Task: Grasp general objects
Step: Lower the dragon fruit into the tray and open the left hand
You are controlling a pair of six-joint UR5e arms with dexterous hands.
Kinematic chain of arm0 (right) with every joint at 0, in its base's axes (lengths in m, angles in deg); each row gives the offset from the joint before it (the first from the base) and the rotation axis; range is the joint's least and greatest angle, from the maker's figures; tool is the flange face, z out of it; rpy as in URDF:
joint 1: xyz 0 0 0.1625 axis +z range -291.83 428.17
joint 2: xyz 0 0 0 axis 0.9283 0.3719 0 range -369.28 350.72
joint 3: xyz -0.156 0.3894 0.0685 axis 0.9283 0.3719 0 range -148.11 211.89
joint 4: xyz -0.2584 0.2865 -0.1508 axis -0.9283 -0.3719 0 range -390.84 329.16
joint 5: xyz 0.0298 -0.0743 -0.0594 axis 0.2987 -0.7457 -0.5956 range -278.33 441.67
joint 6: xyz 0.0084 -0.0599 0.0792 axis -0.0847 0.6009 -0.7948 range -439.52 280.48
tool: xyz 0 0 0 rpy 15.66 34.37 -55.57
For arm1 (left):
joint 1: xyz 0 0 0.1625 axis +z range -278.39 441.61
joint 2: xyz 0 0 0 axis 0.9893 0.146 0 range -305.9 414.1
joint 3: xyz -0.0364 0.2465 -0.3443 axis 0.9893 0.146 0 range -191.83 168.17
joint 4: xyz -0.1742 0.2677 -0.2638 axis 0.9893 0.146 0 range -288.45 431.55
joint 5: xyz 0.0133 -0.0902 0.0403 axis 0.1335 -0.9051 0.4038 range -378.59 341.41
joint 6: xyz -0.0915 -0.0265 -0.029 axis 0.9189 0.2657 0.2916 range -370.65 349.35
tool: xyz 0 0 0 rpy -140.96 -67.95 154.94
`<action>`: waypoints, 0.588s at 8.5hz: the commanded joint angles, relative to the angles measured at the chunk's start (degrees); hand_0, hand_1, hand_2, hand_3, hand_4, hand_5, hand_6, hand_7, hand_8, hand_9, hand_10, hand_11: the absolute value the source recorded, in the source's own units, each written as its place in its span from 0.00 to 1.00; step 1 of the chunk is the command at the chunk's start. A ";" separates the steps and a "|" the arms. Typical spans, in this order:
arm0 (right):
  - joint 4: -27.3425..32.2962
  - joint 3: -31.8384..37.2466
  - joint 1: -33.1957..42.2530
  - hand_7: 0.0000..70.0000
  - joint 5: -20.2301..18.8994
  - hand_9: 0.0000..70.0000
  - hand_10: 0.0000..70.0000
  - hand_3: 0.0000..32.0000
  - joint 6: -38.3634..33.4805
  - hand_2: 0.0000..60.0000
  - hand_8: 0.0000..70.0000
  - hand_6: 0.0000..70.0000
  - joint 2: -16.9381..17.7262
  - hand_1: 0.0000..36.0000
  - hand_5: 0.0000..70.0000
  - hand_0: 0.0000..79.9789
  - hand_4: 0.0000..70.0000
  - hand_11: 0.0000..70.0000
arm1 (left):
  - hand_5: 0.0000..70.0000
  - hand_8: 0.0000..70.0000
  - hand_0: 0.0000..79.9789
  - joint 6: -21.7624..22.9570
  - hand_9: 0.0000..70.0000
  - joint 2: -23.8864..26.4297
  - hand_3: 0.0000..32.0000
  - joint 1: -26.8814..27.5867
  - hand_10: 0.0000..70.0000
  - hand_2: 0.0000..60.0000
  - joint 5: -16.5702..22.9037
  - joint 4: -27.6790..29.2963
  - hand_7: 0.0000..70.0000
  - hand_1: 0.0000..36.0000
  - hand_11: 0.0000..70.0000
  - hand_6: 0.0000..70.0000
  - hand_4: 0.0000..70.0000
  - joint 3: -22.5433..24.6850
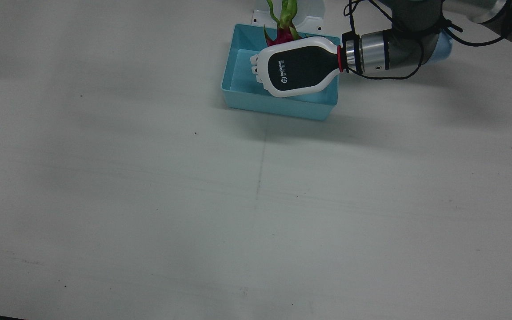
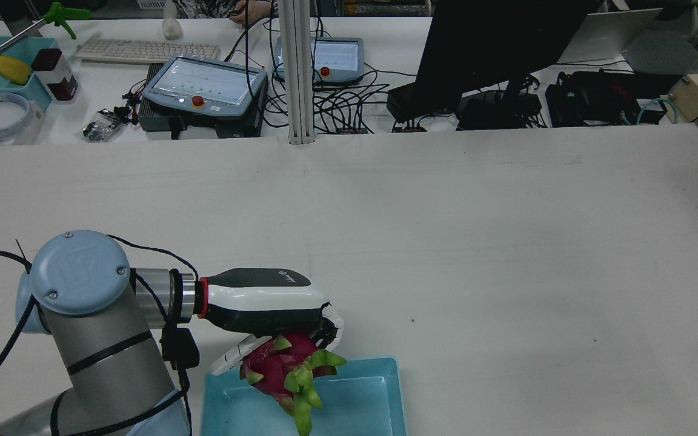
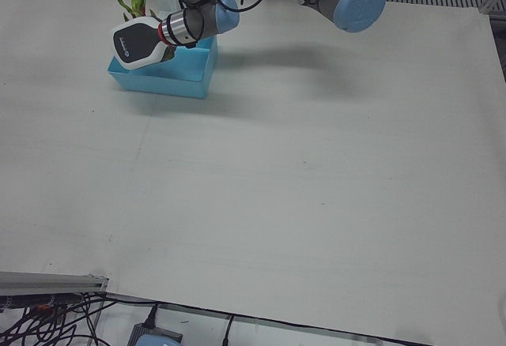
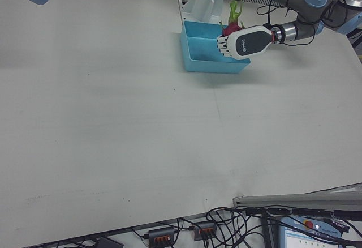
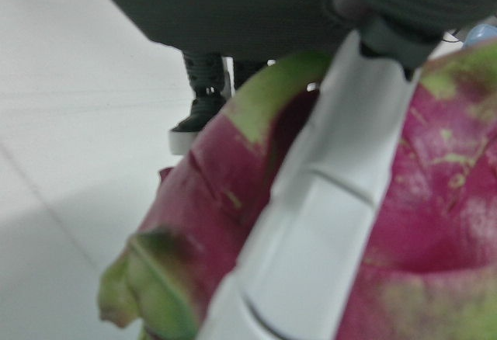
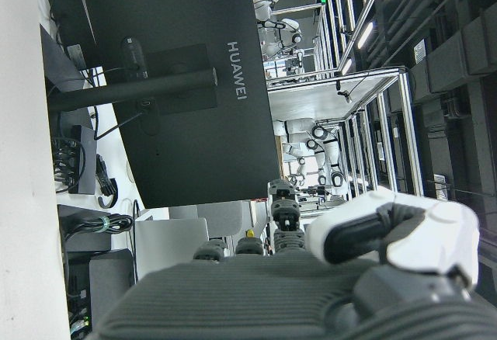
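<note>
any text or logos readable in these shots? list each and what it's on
"HUAWEI": on the back of the black monitor, right hand view.
White logo and wording on the back of the left robot hand, which holds the dragon fruit: too small to read.
Raised mark on the arm's blue joint cap: unclear.

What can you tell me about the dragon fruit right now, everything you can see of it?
The dragon fruit is magenta-skinned with green leafy scales, some long ones jutting out at one end. It looks whole. The left hand is closed around it from above, a white finger pressed across its skin. It hangs over the light-blue tray, at the end nearest the robot; whether it touches the tray floor cannot be told.
</note>
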 commanded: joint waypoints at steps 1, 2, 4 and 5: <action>0.00 -0.02 0.00 0.00 0.00 0.00 0.00 0.00 0.00 0.00 0.00 0.00 -0.03 0.00 0.00 0.00 0.00 0.00 | 1.00 1.00 1.00 1.69 1.00 -0.36 0.00 6.45 0.70 1.00 1.21 2.14 1.00 1.00 1.00 1.00 0.76 1.78; 0.00 0.06 0.00 0.00 0.00 0.00 0.00 0.00 0.00 0.00 0.00 0.00 0.06 0.00 0.00 0.00 0.00 0.00 | 1.00 1.00 1.00 1.95 1.00 -0.71 0.00 6.74 0.70 1.00 1.56 3.72 1.00 1.00 1.00 1.00 0.76 1.78; 0.00 0.06 0.00 0.00 0.00 0.00 0.00 0.00 0.00 0.00 0.00 0.00 -0.03 0.00 0.00 0.00 0.00 0.00 | 1.00 1.00 1.00 9.64 1.00 -3.59 0.00 6.48 0.69 1.00 4.81 13.96 1.00 1.00 1.00 1.00 0.72 1.70; 0.00 -0.02 0.00 0.00 0.00 0.00 0.00 0.00 0.00 0.00 0.00 0.00 -0.03 0.00 0.00 0.00 0.00 0.00 | 1.00 0.75 1.00 14.12 0.98 -7.53 0.00 6.48 0.48 1.00 4.82 21.33 1.00 1.00 0.73 0.93 0.54 1.69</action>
